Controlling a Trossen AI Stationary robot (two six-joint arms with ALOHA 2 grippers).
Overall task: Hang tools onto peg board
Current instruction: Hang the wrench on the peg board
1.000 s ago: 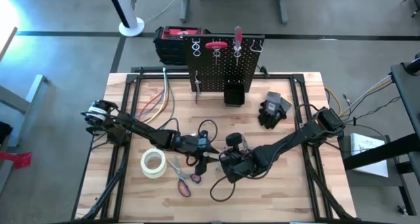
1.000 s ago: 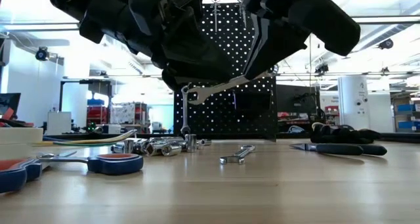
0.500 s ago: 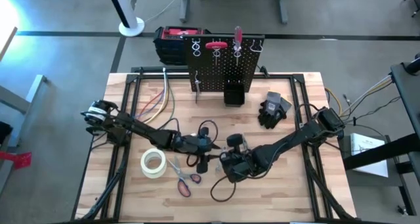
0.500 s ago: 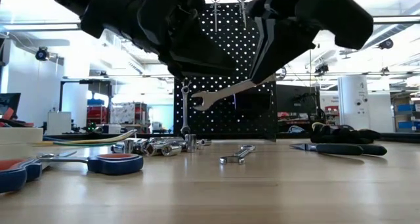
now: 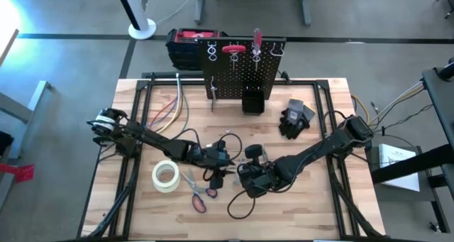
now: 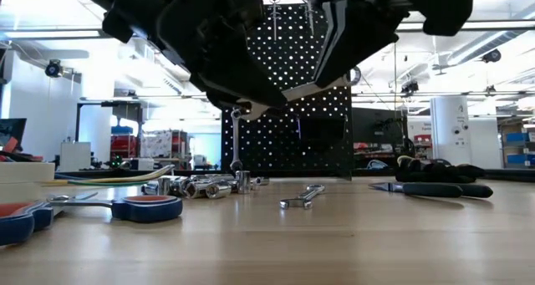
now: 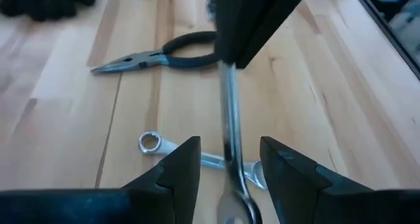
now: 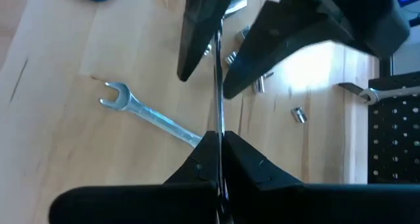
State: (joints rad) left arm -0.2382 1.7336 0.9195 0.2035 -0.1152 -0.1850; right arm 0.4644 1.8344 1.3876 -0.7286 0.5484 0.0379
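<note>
- Well to the left, not yet hung: scissors (image 5: 200, 194) flat on the tabletop (image 5: 319, 199), with a cluster of small silver sockets (image 6: 196, 185) loose farther back toward the board.
- Left of centre, lifted above the tabletop: left end effector (image 7: 230, 171), fingers apart on either side of the held wrench (image 6: 303, 90), a gap showing on each side, so no grip from this arm.
- At centre, clear of the surface and short of the board: held wrench, slanted in the low view. Probably the tool now being worked on, either in a hand-over or being re-gripped; cannot say which.
- Behind it at the far edge of the tabletop: peg board (image 5: 237, 79), upright. Already hung there: a red-handled screwdriver (image 5: 257, 37) and a red clamp-like tool (image 5: 233, 49) along the top row, and a wrench at the left edge. Several ring hooks beside them appear free. Contents of the small black bin (image 5: 252, 100) at the board's foot not visible.
- Just right of centre: right end effector (image 8: 218, 152), fingers pressed together on the held wrench's shaft, bearing its weight alone.
- Below both arms, not yet hung: a second wrench (image 6: 303, 195) flat on the wood.
- Farther right in the low view, also waiting: black-handled pliers (image 6: 439, 188) lying on the tabletop.
- By this reckoning, only a small share done: three tools up, one in the air, and scissors, sockets, second wrench and pliers left to go.
</note>
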